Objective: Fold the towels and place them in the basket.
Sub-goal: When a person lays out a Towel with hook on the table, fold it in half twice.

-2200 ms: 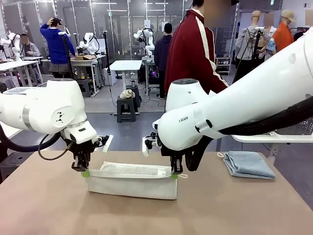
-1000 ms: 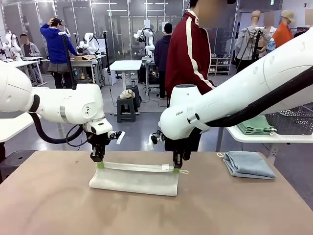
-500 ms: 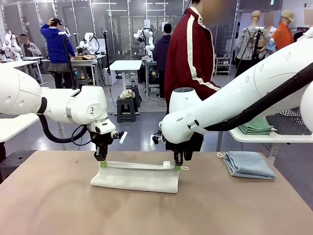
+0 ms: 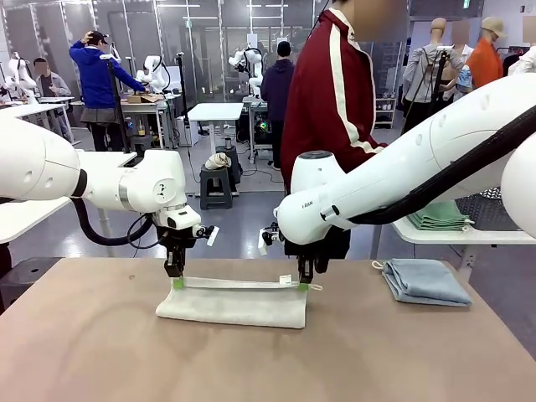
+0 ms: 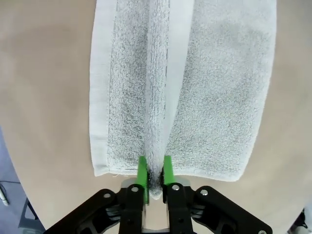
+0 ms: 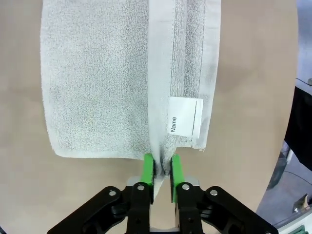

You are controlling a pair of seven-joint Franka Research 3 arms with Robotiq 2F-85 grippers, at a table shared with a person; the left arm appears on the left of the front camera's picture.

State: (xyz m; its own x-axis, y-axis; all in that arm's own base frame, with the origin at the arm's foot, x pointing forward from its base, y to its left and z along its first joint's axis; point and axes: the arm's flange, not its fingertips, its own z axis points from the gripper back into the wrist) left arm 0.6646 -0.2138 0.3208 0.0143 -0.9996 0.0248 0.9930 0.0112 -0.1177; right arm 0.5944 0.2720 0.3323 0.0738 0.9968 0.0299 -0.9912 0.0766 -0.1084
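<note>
Starting at your left, the left gripper [image 4: 177, 281] points straight down over the left end of the cream-white towel [image 4: 230, 306]. Seen from the left wrist, its green pads [image 5: 142, 170] stand a narrow gap apart, with the towel's raised middle fold running up between them. You cannot tell from this whether the pads press the cloth or merely flank it.

The towel lies folded into a long band on the tan table [image 4: 84, 352], stretched between the two grippers. Its upper edge is lifted a little at both ends.

At the towel's right end the right gripper [image 4: 303, 285] also points straight down. Its pads are narrowly parted too, with the bunched towel edge between them, and here as well you cannot tell whether the cloth is clamped. Just beyond those pads a white tag [image 6: 185, 116] printed "Name" lies flat on the towel.

A person in a dark red jacket [image 4: 331, 92] stands at the far side of the table, behind the right arm.

Further right, well apart from the cream towel, the pale blue towel [image 4: 427, 280] lies folded on the table. Beyond it, on a white side table [image 4: 444, 234], sit folded green cloths [image 4: 440, 216], with the dark mesh basket [image 4: 498, 209] beside them, partly hidden by the right arm.
</note>
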